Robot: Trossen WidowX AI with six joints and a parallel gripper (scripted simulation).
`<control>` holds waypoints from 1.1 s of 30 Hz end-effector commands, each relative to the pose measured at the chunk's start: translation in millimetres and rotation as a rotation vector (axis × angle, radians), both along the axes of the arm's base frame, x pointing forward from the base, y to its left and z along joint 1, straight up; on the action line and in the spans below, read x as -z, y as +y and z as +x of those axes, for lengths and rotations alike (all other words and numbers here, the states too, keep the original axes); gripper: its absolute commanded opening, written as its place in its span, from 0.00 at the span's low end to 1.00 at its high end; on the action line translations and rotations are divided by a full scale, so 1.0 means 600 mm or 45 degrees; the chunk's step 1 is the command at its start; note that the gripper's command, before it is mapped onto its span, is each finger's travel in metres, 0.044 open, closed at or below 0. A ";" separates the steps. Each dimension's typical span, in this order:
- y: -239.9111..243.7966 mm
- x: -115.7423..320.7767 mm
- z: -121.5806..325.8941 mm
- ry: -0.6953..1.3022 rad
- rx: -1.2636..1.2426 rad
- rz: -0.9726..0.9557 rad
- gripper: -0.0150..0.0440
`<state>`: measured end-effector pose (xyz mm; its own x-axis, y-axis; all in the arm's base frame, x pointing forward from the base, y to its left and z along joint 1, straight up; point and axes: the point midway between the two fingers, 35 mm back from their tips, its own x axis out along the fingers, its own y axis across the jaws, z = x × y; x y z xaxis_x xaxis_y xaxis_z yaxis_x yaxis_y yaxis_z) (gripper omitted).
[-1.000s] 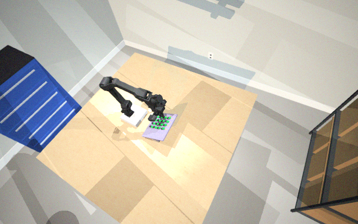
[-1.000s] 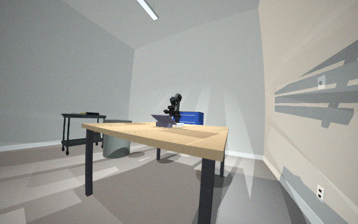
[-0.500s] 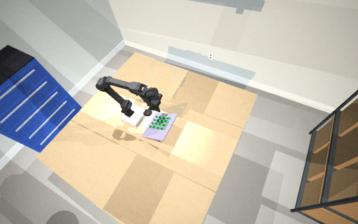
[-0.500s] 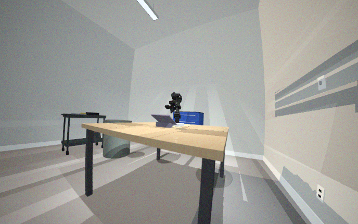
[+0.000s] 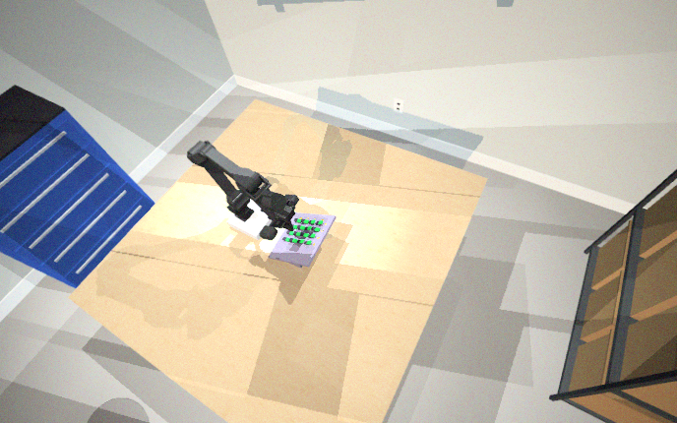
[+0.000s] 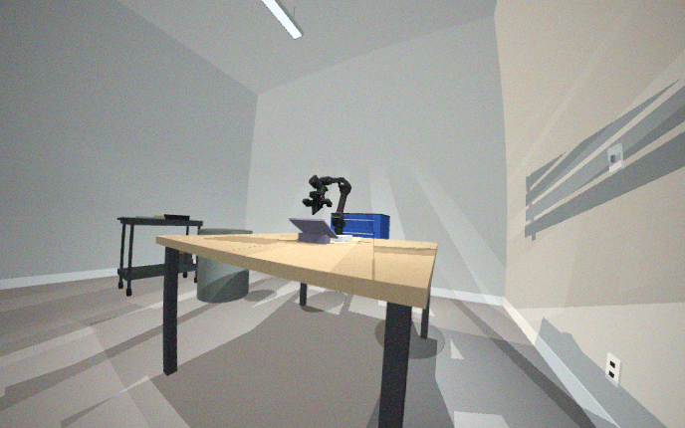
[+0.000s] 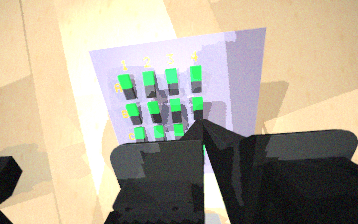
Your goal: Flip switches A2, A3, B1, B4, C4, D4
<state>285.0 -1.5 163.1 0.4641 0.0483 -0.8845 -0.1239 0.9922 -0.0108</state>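
In the wrist view the closed gripper (image 7: pixel 200 131) fills the lower half of the frame, its tip just beside the B4 switch (image 7: pixel 197 108) and covering the rows below C; the panel (image 7: pixel 245 65) keeps bare lavender margin along its right edge and top; rows A and B stand packed with narrow gaps; in the top view the table (image 5: pixel 409 259) lies open right of the panel, the arm (image 5: pixel 234 182) blocking the upper left.
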 end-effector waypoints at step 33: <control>-0.001 0.083 0.049 0.026 -0.017 0.001 0.25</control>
